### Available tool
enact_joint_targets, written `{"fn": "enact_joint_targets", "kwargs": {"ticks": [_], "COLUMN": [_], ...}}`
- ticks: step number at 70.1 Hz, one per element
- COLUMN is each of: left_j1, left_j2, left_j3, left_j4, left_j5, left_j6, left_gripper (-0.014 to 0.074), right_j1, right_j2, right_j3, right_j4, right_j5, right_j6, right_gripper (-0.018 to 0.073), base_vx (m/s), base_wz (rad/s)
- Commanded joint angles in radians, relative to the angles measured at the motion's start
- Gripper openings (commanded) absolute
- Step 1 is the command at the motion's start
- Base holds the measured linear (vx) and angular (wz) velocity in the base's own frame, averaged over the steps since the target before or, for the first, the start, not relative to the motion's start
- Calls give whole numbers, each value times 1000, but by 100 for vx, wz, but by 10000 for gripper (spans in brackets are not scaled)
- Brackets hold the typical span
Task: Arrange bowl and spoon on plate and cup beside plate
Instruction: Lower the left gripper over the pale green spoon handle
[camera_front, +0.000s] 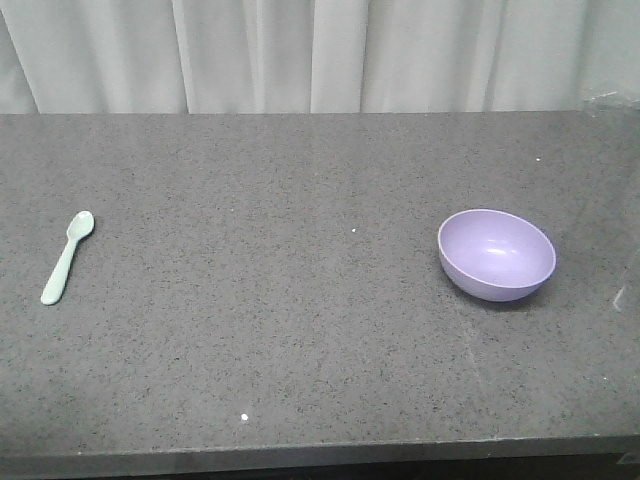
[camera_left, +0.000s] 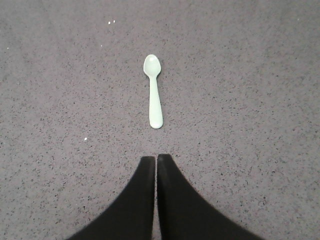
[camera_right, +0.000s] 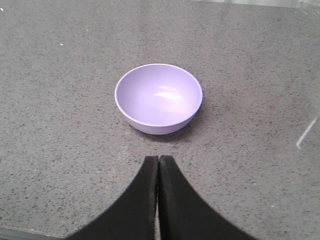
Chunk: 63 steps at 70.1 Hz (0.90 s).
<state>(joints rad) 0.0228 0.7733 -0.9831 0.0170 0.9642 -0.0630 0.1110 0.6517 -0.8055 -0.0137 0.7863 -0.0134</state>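
So, the lavender bowl (camera_front: 497, 254) is seen sitting upright on the right half of the dark speckled countertop (camera_front: 300, 340), mouth up, with a soft highlight caught on its smooth inside. The mint-green spoon (camera_front: 67, 256) is laid flat way over on the left half, well apart from the bowl. Its scoop is pointed toward the back and tipped a little to the right, and its handle is aimed at the front edge. The scoop looks to be turned hollow side up.

In the left wrist view the spoon is lined up almost straight ahead of the left gripper (camera_left: 156, 159), handle end nearest. It isn't touched, and a strip of bare counter is left between the handle and the tips. The two black fingers (camera_left: 142, 190) are pressed together and nothing is pinched between them.

Same deal on the other side. The right gripper (camera_right: 158, 159) is pointed at the bowl, which is parked just ahead of the tips but apart from them. Its fingers (camera_right: 145, 192) are squeezed tight against each other, with nothing held.

Further out, a few tiny white specks (camera_front: 244, 416) are scattered on the counter. A pale pleated curtain (camera_front: 300, 50) is hung along the back edge. A faint light streak (camera_right: 306, 134) can be made out near the right edge of the right wrist view, but what it is can't be told.
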Motion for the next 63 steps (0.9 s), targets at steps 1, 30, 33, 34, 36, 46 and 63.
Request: {"fn": "enact_joint_targets", "kwargs": {"ticks": [1, 30, 33, 34, 36, 46, 63], "left_j1": [0, 0, 0, 0, 0, 0, 0], "left_j2": [71, 108, 108, 108, 108, 108, 108], "left_j3": [-92, -102, -102, -102, -102, -102, -102], "left_j4": [6, 6, 6, 6, 6, 6, 13], "left_j5": [-9, 1, -1, -2, -3, -3, -3], "left_j6": [-9, -9, -9, -9, -9, -9, -9], "left_gripper": [-6, -4, 1, 4, 11, 115, 496], "right_j1": [0, 0, 0, 0, 0, 0, 0], "right_j2": [80, 275, 274, 274, 274, 274, 274], "right_j3": [-106, -200, -200, -200, -200, -200, -200], "right_j4": [-32, -48, -48, -48, -48, -47, -47], "right_j5": [16, 162, 168, 169, 172, 192, 198], "right_j6": [-8, 45, 44, 44, 44, 44, 64], "right_gripper": [-9, -1, 6, 9, 18, 117, 405], "base_vx": [0, 0, 0, 0, 0, 0, 0], "base_wz": [0, 0, 0, 0, 0, 0, 0]}}
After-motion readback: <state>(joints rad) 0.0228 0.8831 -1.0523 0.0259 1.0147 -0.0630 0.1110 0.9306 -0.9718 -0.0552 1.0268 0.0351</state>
